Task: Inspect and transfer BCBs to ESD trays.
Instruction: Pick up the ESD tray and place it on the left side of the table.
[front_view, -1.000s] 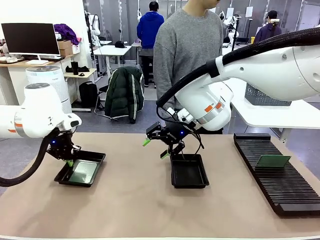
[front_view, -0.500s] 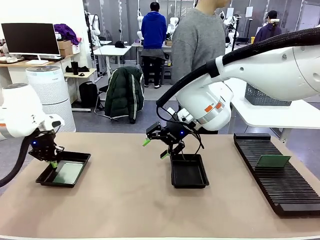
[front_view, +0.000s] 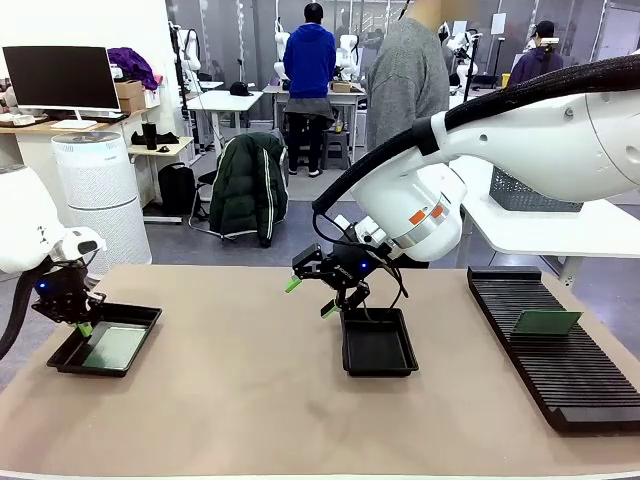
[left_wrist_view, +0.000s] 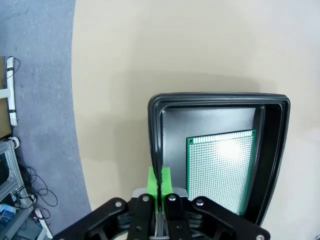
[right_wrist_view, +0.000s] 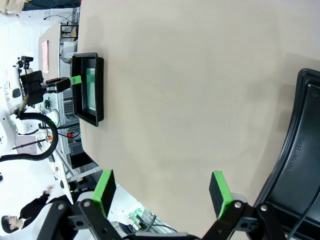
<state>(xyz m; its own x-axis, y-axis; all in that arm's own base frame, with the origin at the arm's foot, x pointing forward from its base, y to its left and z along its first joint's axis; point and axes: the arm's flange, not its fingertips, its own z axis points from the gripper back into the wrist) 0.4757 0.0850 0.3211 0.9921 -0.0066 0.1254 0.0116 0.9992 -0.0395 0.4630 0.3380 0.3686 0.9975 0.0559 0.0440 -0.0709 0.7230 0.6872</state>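
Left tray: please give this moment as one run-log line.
left hand: shut on left tray rim | left tray: one PCB inside | right hand: open, empty | middle tray: empty

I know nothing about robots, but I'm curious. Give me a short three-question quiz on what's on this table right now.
1. True or false: the robot's right hand is open.
2. What lies in the left tray, which the left hand pinches by its rim? A) nothing B) a green board C) a cup
3. Fill in: a second board stands tilted in the long black ___ at the robot's right.
Key: 1 true; 2 B; 3 rack.
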